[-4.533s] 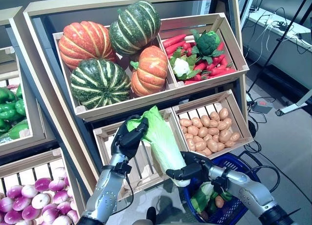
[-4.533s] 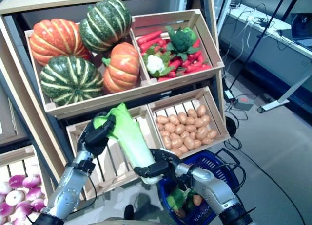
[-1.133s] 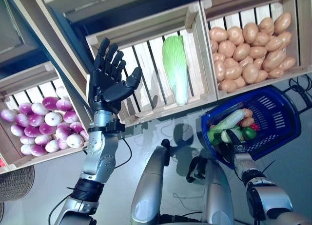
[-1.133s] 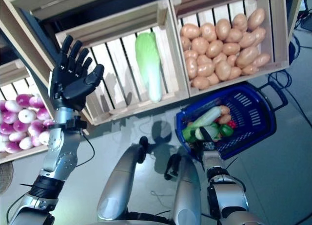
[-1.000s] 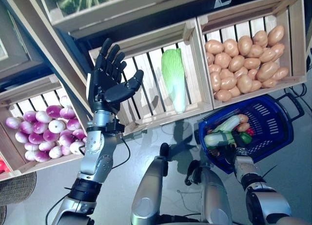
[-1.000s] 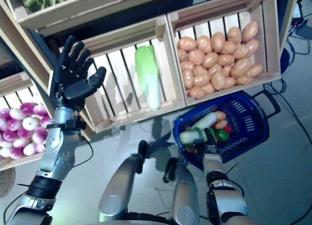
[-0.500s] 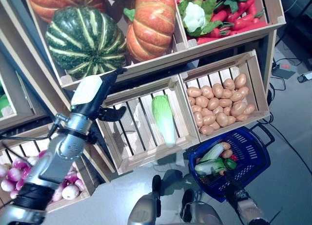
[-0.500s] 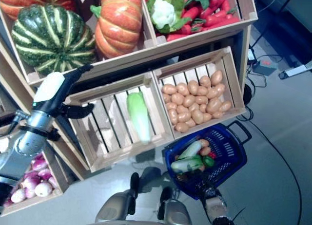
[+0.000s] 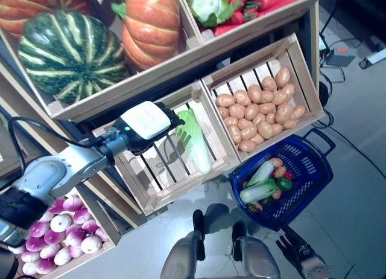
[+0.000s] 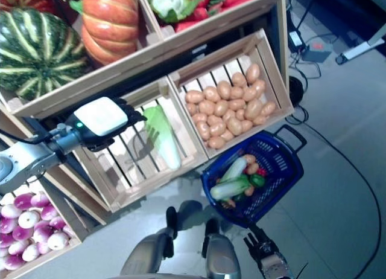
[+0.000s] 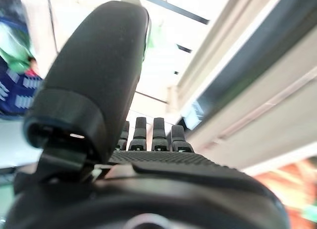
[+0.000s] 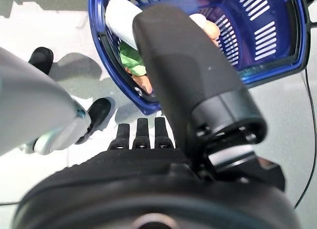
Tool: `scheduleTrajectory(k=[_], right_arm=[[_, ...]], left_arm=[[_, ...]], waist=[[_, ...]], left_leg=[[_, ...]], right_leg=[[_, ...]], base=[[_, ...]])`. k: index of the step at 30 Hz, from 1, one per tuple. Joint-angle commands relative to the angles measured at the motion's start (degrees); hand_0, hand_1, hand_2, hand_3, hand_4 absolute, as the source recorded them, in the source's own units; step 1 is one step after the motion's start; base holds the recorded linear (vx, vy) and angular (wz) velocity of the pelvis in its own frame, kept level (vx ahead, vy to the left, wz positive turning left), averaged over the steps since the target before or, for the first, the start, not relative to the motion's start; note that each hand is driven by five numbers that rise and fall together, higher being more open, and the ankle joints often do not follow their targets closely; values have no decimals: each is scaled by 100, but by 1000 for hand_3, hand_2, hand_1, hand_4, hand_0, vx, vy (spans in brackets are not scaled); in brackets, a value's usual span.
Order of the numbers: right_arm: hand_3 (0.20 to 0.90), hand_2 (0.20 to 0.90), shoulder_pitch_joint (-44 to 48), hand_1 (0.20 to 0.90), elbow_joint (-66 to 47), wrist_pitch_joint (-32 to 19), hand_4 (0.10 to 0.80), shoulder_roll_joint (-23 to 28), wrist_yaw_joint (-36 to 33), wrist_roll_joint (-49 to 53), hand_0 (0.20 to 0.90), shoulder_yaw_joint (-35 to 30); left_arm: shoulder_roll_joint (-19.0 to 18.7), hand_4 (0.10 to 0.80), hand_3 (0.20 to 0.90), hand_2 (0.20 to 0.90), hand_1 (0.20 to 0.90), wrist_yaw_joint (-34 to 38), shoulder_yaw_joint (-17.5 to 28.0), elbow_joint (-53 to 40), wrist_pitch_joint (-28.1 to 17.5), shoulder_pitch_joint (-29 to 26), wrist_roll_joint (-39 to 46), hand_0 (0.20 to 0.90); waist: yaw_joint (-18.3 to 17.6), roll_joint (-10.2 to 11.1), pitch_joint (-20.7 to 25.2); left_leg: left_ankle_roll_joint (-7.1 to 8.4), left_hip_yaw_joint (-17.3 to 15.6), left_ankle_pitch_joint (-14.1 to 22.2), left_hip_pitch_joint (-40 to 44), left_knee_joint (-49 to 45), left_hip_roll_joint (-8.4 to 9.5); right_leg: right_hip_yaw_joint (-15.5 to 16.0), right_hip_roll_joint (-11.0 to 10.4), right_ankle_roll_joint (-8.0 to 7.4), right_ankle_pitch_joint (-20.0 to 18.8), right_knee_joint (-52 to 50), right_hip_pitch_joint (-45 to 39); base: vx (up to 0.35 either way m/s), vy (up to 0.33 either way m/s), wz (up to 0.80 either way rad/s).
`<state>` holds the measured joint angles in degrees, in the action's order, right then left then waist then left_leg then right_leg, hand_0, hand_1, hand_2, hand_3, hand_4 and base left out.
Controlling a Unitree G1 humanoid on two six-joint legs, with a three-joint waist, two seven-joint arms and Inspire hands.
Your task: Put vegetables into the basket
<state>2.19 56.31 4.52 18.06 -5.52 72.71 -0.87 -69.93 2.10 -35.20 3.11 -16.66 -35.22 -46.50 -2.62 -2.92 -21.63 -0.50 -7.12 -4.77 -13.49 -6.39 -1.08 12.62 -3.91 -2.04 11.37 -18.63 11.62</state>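
Observation:
The blue basket (image 9: pixel 310 173) stands on the floor to the right of the stand's lower crates. It holds two long pale green vegetables (image 9: pixel 260 171), a small green one (image 9: pixel 283 184) and orange pieces. A pale green cabbage (image 9: pixel 196 145) lies in a slatted wooden crate (image 9: pixel 158 191). My left hand (image 9: pixel 145 123), its back white-covered, is open, reaching into that crate just left of the cabbage's leafy end; contact cannot be told. My right hand (image 9: pixel 297 252) is open and empty, low over the floor just in front of the basket (image 12: pixel 267 35).
The wooden stand (image 9: pixel 181 64) has tilted crates above and beside the cabbage crate, close over my left hand. Cables and a small box (image 9: pixel 341 52) lie on the grey floor at the far right, behind the basket.
The camera has shifted. My left hand has turned palm down and moved down into the crate, ending close to the cabbage. My right hand has moved down from over the basket to low in front of it.

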Motion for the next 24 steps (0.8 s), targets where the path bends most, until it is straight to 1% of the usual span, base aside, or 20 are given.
scheduleTrajectory(k=[1, 3, 4, 6, 8, 9, 10, 13, 16, 18, 19, 22, 24], right_arm=[[900, 900, 128, 900, -242, -114, 800, 432, 242, 366, 900, 202], [900, 900, 240, 900, -333, -140, 800, 457, 240, 456, 900, 320], [900, 900, 256, 900, -352, -147, 800, 459, 232, 480, 900, 344], [900, 900, 369, 900, -520, -156, 800, 494, 163, 564, 900, 464], [900, 900, 427, 900, -576, -107, 800, 515, 168, 488, 900, 531], [900, 900, 451, 900, -618, -81, 800, 527, 148, 460, 900, 557], [900, 900, 474, 900, -713, -57, 800, 545, 103, 420, 900, 591], [900, 900, 586, 900, -806, -81, 800, 596, 31, 453, 900, 644], [900, 900, 607, 900, -1078, -101, 800, 641, -77, 508, 900, 710], [900, 900, 545, 900, -1312, -124, 800, 634, -147, 486, 900, 769], [900, 900, 532, 900, -1356, -126, 800, 625, -168, 465, 900, 782], [900, 900, 512, 900, -1461, -27, 800, 624, -214, 410, 900, 815], [900, 900, 486, 900, -1523, 57, 800, 601, -201, 399, 900, 855]], left_arm=[[-178, 800, 900, 900, 900, 933, 102, 443, 248, -906, -262, 900], [-102, 800, 900, 900, 900, 1372, -302, 775, 292, -1228, -432, 900], [-75, 800, 900, 900, 900, 1482, -387, 887, 271, -1298, -470, 900], [65, 800, 900, 900, 900, 1980, -705, 1269, 310, -1506, -682, 900], [144, 800, 900, 900, 900, 2095, -855, 1450, 378, -1585, -674, 900], [178, 800, 900, 900, 900, 2095, -919, 1484, 448, -1621, -675, 900], [235, 800, 900, 900, 900, 2097, -1036, 1609, 573, -1701, -626, 900], [429, 800, 900, 900, 900, 2151, -1256, 1960, 771, -1883, -664, 900], [569, 800, 900, 900, 900, 2567, -1269, 2148, 1080, -1932, -826, 900], [655, 800, 900, 900, 900, 3049, -1186, 2305, 1307, -1949, -797, 900], [713, 800, 900, 900, 900, 3148, -1174, 2422, 1263, -1987, -878, 900], [875, 800, 900, 900, 900, 3483, -1144, 2656, 1212, -2034, -1066, 900], [970, 800, 900, 900, 900, 3681, -1088, 2727, 1149, -2091, -1195, 900]], waist=[[-183, 94, -257], [-214, 127, -388], [-214, 138, -405], [-258, 187, -579], [-288, 204, -651], [-298, 216, -675], [-325, 237, -743], [-345, 297, -813], [-331, 353, -816], [-350, 400, -816], [-366, 403, -816], [-381, 423, -816], [-384, 437, -816]], left_leg=[[237, -375, 713, -598, -1155, -70], [241, -379, 744, -821, -1371, -106], [240, -382, 756, -879, -1432, -120], [242, -441, 776, -1248, -1824, -241], [207, -470, 855, -1417, -1998, -297], [247, -417, 1017, -1478, -2138, -299], [227, -424, 1056, -1666, -2362, -364], [173, -397, 1170, -1983, -2683, -436], [82, -348, 1319, -2325, -3033, -447], [0, -347, 1472, -2576, -3377, -514], [-25, -353, 1540, -2674, -3514, -554], [-78, -301, 1706, -2899, -3855, -587], [-89, -278, 1767, -2973, -3964, -585]], right_leg=[[-52, 156, 242, -648, 460, 84], [-117, 204, 287, -604, 246, 313], [-129, 210, 295, -590, 191, 369], [-180, 257, 375, -514, -144, 681], [-225, 299, 417, -426, -424, 916], [-287, 301, 373, -303, -570, 992], [-296, 288, 384, -242, -846, 1212], [-290, 252, 391, -146, -1296, 1589], [-347, 164, 390, -15, -1849, 2093], [-372, 94, 419, 124, -2294, 2439], [-368, 65, 430, 195, -2491, 2582], [-369, -2, 446, 311, -2862, 2876], [-363, -43, 414, 327, -3020, 3030]], base=[[-123, -23, -1], [-93, -12, -1], [-70, -5, -9], [-97, 7, -11], [-44, 46, -6], [-16, 57, -11], [-6, 39, -13], [-70, 31, -14], [-73, 40, -6], [-92, 42, -9], [-90, 53, -7], [-47, 34, -1], [0, 0, 0]])
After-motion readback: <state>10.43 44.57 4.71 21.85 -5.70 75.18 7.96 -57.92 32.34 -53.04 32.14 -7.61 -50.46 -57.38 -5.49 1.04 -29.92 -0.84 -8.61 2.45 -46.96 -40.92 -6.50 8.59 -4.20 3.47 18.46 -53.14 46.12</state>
